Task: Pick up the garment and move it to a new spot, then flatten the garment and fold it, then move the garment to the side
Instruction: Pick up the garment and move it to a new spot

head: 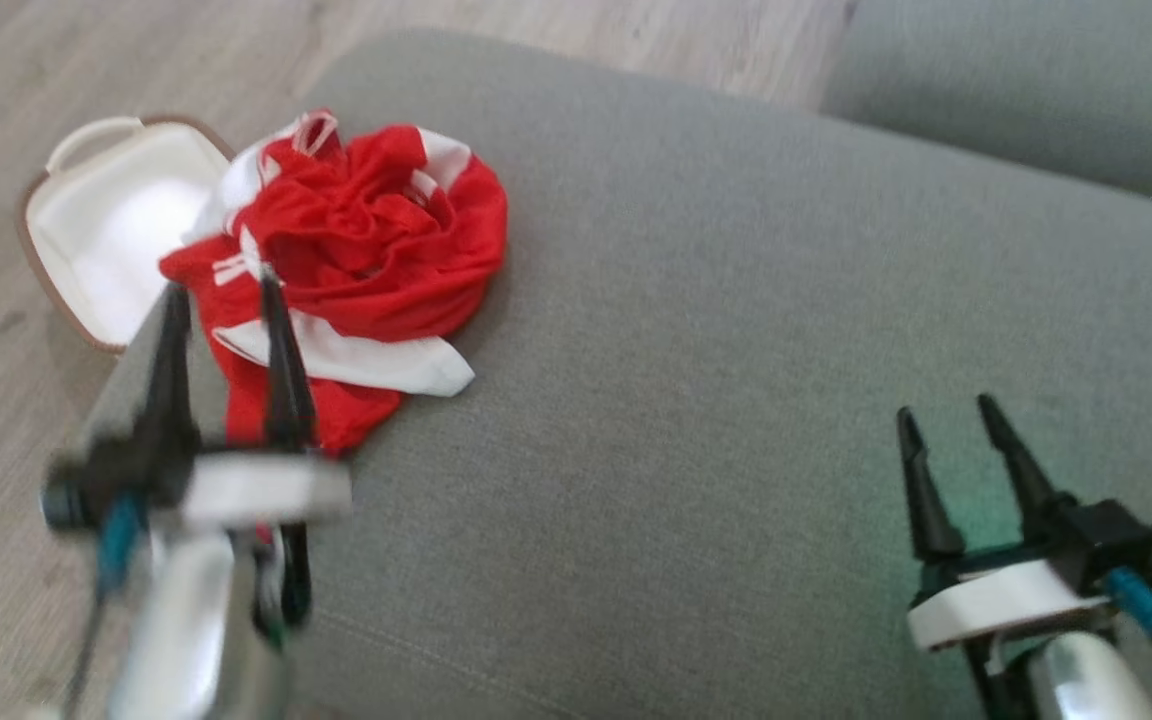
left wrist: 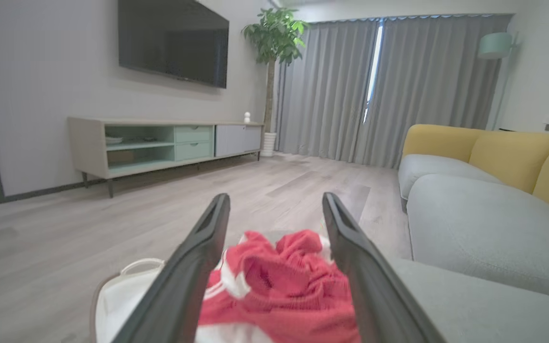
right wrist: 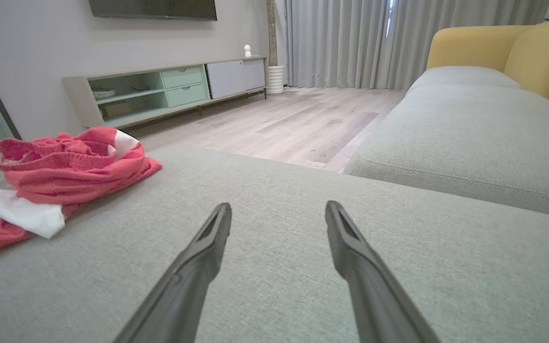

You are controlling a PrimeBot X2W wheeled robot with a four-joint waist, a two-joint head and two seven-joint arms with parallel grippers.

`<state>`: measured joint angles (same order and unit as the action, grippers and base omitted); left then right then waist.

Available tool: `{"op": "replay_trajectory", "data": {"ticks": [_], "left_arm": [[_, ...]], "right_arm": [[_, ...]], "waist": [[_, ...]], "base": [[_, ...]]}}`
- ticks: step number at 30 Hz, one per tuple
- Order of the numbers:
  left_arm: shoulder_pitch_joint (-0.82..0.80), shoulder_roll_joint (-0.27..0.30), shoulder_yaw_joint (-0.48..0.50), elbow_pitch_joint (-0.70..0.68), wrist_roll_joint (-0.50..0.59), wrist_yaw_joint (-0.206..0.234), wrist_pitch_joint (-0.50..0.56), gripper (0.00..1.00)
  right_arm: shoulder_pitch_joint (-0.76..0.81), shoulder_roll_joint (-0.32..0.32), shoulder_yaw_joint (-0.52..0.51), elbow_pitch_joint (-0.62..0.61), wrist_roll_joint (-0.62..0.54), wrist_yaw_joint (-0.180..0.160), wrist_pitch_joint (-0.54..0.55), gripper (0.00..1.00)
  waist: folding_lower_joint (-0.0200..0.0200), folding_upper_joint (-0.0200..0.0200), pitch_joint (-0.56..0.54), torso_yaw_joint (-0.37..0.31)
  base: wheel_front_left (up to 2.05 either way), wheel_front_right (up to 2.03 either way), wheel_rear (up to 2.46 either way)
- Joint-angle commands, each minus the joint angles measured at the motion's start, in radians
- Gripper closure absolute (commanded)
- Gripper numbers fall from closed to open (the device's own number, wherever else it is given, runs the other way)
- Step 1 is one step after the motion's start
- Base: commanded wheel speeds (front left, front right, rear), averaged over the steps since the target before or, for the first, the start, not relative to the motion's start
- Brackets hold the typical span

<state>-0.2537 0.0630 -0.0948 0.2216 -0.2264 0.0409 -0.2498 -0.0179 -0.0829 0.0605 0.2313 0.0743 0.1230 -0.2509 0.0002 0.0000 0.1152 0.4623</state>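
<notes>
We log: garment [head: 356,250], red/white, crumpled on sofa cushion [head: 686,350], left edge, beside white bin [head: 106,230]. L end effector [head: 221,283] wide open over it, nothing gripped. R end effector [head: 945,406] wide open, empty, well apart.

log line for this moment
garment: crumpled on cushion, unheld | left end effector: open, at garment | right end effector: open, above cushion
</notes>
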Motion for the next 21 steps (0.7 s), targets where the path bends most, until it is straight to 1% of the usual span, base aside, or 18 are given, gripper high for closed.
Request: {"op": "replay_trajectory", "data": {"ticks": [1,3,6,10,13,17,19,21], "left_arm": [[-0.063,0.026,0.037,-0.026,0.006,-0.002,0.002,0.0],[-0.165,0.049,0.039,0.018,0.003,-0.016,0.048,0.0],[-0.321,0.072,0.026,0.085,0.003,-0.033,0.148,0.0],[-0.51,0.072,0.005,0.207,-0.01,-0.047,0.302,0.0],[-0.622,0.066,-0.007,0.323,-0.029,-0.061,0.416,0.0],[-0.723,0.068,-0.025,0.47,-0.035,-0.071,0.532,0.0],[-0.748,0.072,-0.035,0.546,-0.032,-0.07,0.585,0.0],[-0.754,0.08,-0.052,0.621,-0.026,-0.078,0.647,0.0]], "right_arm": [[-0.048,-0.022,0.023,-0.037,-0.008,0.008,-0.011,0.0],[-0.061,-0.054,0.031,-0.047,-0.013,0.008,-0.011,0.0],[-0.08,-0.108,0.042,-0.061,-0.018,0.008,-0.011,0.0],[-0.087,-0.18,0.037,-0.085,-0.017,0.008,-0.011,0.0],[-0.081,-0.227,0.031,-0.11,-0.017,0.008,-0.011,0.0],[-0.07,-0.274,0.008,-0.139,-0.016,0.008,-0.011,0.0],[-0.063,-0.289,-0.001,-0.15,-0.015,0.008,-0.011,0.0],[-0.058,-0.3,-0.001,-0.16,-0.012,0.008,-0.011,0.0]], "waist": [[-0.0002,0.0,0.046,-0.011],[-0.0002,0.0,0.089,-0.015],[-0.0002,0.0,0.151,-0.018],[-0.0002,0.0,0.223,-0.011],[-0.0002,0.0,0.261,-0.012],[-0.0002,0.0,0.299,-0.021],[-0.0002,0.0,0.312,-0.026],[-0.0002,0.0,0.324,-0.034]], "base": [[0.0,0.0,0.0],[0.0,0.0,0.0],[0.0,0.0,0.0],[0.0,0.0,0.0],[0.0,0.0,0.0],[0.0,0.0,0.0],[0.0,0.0,0.0],[0.0,0.0,0.0]]}}
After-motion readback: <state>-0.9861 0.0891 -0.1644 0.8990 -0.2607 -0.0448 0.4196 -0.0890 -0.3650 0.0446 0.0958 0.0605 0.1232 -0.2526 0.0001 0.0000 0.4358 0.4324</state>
